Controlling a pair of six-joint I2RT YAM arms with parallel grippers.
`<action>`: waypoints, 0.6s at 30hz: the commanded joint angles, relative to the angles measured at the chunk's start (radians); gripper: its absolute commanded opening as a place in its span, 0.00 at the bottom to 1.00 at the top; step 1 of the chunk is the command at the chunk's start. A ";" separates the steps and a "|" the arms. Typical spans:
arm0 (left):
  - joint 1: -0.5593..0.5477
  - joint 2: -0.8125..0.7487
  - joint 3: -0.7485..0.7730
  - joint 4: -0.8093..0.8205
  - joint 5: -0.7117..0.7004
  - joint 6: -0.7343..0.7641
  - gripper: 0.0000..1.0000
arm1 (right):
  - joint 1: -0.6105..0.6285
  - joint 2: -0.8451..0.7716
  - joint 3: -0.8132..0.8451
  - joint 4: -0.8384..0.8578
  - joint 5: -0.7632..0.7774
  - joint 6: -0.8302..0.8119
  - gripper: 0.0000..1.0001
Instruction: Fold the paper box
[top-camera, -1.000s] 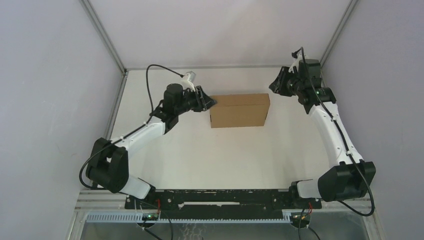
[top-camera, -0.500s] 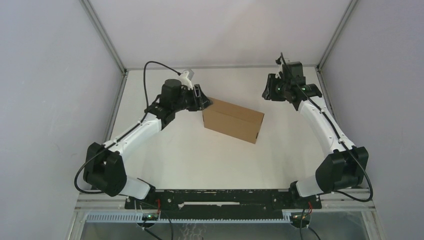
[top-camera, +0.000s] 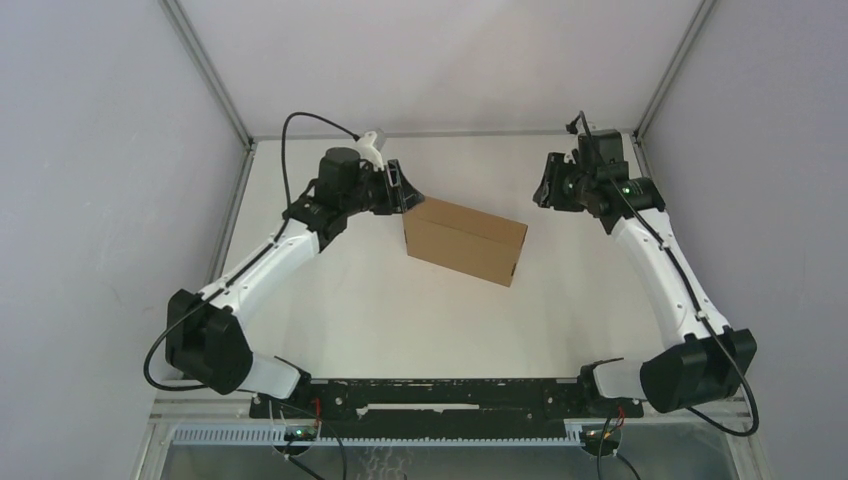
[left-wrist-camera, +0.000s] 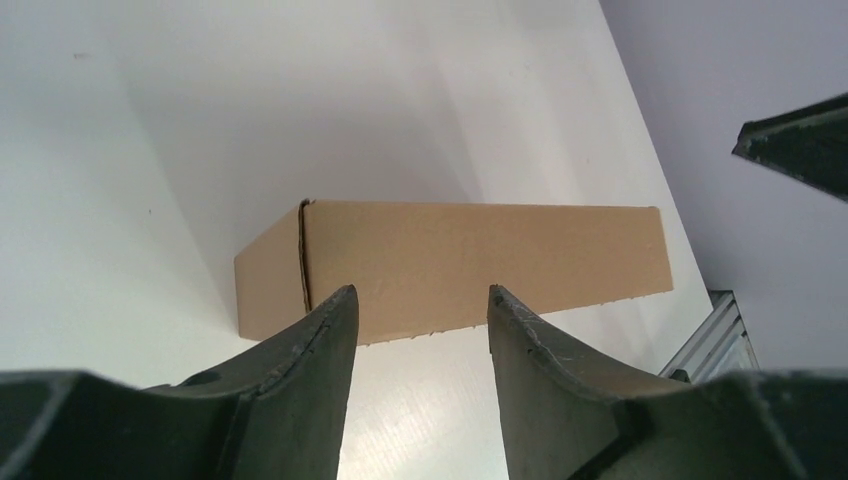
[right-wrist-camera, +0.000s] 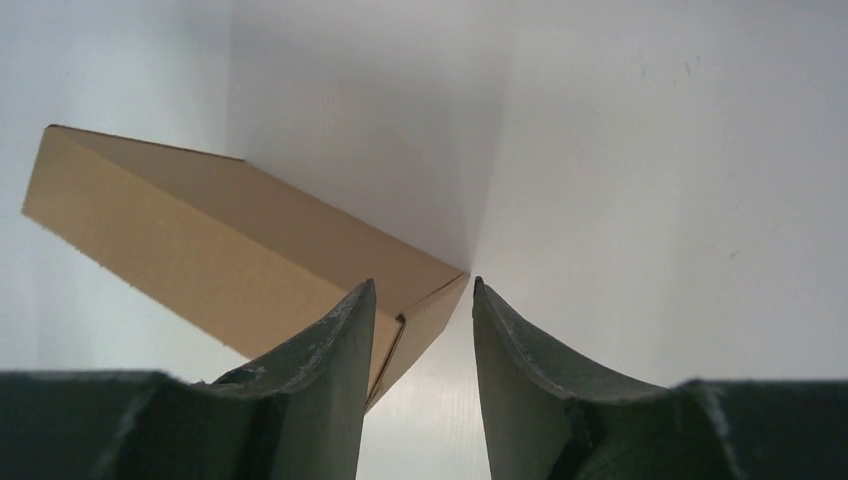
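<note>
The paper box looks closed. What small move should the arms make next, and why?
Probably pull both tools away from the paper box. It lies shut, no flap standing up, and the left tool and the right tool are open and grip nothing, so the folding seems done.

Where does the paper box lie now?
In the top view, the paper box lies skewed on the far middle of the table, the left gripper close by its left end, the right gripper off to its right.
</note>
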 joint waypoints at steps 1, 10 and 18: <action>0.011 -0.033 0.112 -0.032 -0.014 0.054 0.56 | 0.014 -0.076 -0.021 -0.062 -0.034 0.059 0.49; 0.023 -0.058 0.129 -0.247 -0.159 0.191 0.59 | 0.141 -0.115 -0.105 -0.098 0.011 0.124 0.52; 0.023 -0.047 0.061 -0.218 -0.093 0.194 0.58 | 0.199 -0.106 -0.138 -0.087 0.054 0.153 0.51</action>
